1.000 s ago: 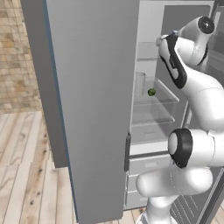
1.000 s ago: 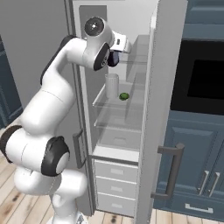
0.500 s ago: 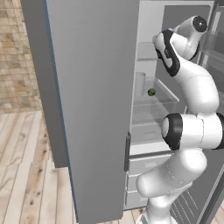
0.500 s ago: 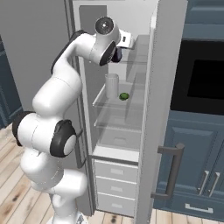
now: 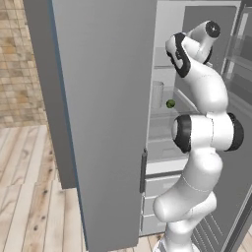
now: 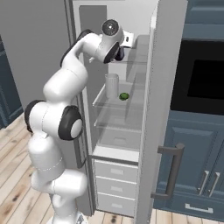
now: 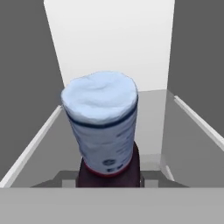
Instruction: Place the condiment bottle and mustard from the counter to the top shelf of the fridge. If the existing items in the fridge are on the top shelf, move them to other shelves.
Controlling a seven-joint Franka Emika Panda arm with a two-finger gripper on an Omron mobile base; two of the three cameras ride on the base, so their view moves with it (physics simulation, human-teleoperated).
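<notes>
Jaws grip the condiment bottle [image 7: 105,127] over the fridge's [image 6: 144,87] top shelf [image 7: 183,131].

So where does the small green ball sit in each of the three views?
Left base view: the green ball lies mid-frame on a fridge shelf, just right of the translucent cylinder.
Right base view: green ball upper centre, again right of the cylinder.
Hand view: not in it.
Shared landmark: the cylinder.
</notes>
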